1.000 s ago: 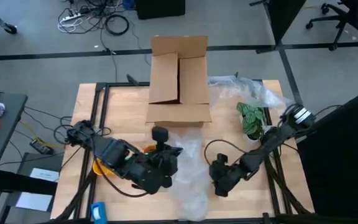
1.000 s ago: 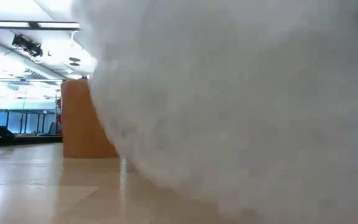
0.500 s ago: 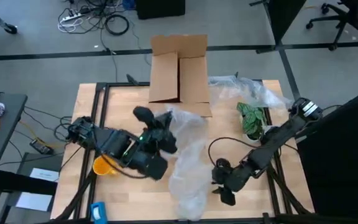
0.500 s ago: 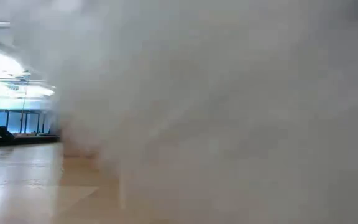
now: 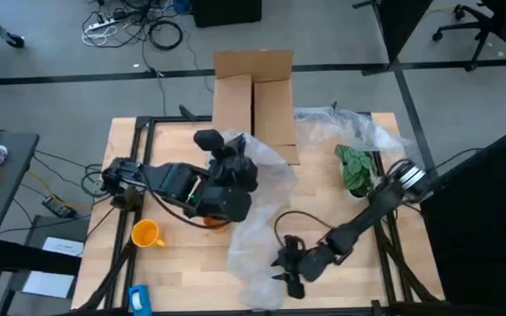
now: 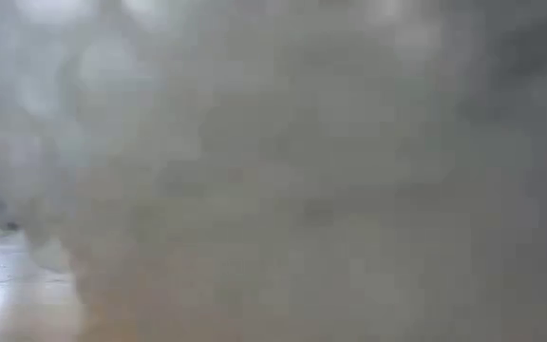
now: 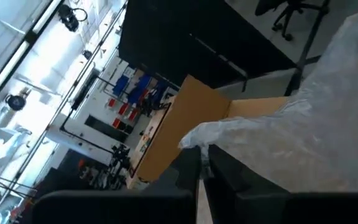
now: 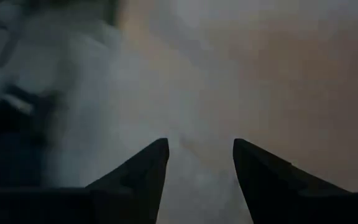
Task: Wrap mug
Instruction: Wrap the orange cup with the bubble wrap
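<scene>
The small yellow-orange mug point(image 5: 147, 233) stands uncovered on the wooden table near its left near corner, handle toward the right. A crinkly clear plastic sheet point(image 5: 266, 206) runs from the table's near edge up toward the cardboard box point(image 5: 253, 105). My left gripper point(image 5: 224, 147) is raised in front of the box and shut on the sheet's far end. My right gripper point(image 5: 286, 270) is low at the sheet's near end point(image 8: 185, 93), fingers open. The sheet fills the low view point(image 6: 273, 171). My left gripper pinches an edge of the plastic sheet point(image 7: 196, 138) between its two shut fingers, which point up and toward the far side. That end is lifted clear; the rest hangs slack down to the table. Whether my right gripper touches the sheet, I cannot tell.
The open cardboard box stands at the far middle of the table. More crumpled plastic point(image 5: 350, 123) and a green leafy object point(image 5: 356, 167) lie at the far right. A blue object point(image 5: 139, 298) sits at the near left corner. An orange bit point(image 5: 216, 222) shows under the left arm.
My left gripper has risen and gone toward the far edge and the box, drawing the sheet's far end up off the table. My right gripper has moved toward the near edge and the left along the sheet's near end. The sheet now covers the whole low view.
</scene>
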Action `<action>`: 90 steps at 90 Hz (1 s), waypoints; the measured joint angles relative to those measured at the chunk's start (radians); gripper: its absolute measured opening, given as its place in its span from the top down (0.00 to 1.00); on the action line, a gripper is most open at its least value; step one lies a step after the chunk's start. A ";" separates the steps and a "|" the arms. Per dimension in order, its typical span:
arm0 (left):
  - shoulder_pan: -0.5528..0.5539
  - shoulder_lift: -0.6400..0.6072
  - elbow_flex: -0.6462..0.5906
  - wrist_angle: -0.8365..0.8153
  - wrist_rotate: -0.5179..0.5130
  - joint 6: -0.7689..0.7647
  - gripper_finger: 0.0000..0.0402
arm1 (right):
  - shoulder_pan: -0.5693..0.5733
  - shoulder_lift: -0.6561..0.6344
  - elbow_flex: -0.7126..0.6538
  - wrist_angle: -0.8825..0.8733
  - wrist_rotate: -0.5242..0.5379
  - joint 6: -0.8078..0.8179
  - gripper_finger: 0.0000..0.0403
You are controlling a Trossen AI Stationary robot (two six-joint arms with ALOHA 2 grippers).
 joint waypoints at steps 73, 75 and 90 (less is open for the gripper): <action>-0.062 0.003 0.000 -0.375 0.198 -0.440 1.00 | 0.362 -0.631 -0.005 -1.349 -0.164 0.828 0.71; -0.064 0.003 0.000 -0.374 0.210 -0.443 1.00 | 0.370 -0.644 -0.005 -1.323 -0.130 0.834 0.71; -0.073 0.003 0.000 -0.372 0.271 -0.461 1.00 | 0.394 -0.656 -0.003 -0.976 0.206 0.633 0.71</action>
